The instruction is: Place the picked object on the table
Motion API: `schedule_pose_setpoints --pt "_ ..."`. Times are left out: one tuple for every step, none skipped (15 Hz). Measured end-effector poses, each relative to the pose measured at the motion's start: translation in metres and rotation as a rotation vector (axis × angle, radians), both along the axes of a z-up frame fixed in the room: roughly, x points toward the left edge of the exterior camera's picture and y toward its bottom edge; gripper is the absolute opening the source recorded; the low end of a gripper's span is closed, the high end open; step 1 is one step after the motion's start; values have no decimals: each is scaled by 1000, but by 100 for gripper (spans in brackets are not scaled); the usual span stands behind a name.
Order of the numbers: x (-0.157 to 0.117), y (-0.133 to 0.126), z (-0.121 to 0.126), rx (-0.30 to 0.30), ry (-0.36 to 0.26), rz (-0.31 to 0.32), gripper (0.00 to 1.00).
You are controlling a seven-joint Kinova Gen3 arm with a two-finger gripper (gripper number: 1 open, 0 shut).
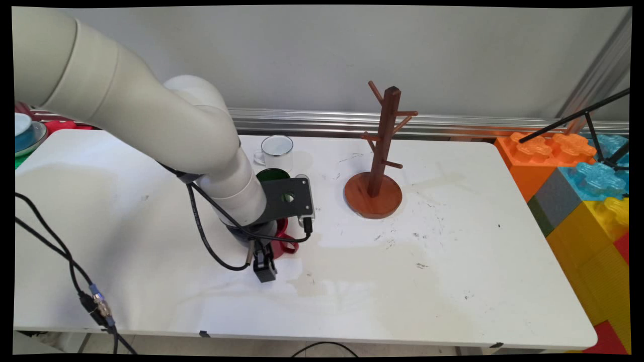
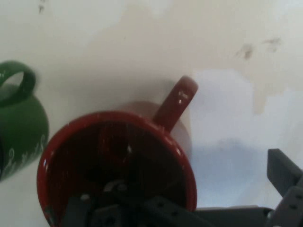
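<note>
A red mug stands on the white table, mostly hidden under my wrist in the main view. In the hand view I look down into the red mug, its handle pointing away. My gripper is lowered over its rim and open: one finger is down inside the cup, the other stands outside with a clear gap to the wall. A green mug sits just beside it. In the main view my gripper is right at the table surface.
The green mug and a white mug stand just behind my hand. A wooden mug tree stands to the right. Big coloured blocks line the right edge, and dishes lie at the far left.
</note>
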State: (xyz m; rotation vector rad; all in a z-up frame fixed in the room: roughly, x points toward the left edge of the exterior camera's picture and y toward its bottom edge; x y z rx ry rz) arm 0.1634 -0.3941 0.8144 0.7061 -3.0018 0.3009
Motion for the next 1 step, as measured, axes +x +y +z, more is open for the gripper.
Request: schedule_pose_setpoints --pt "-1 0 1 -4 11 -4 100"
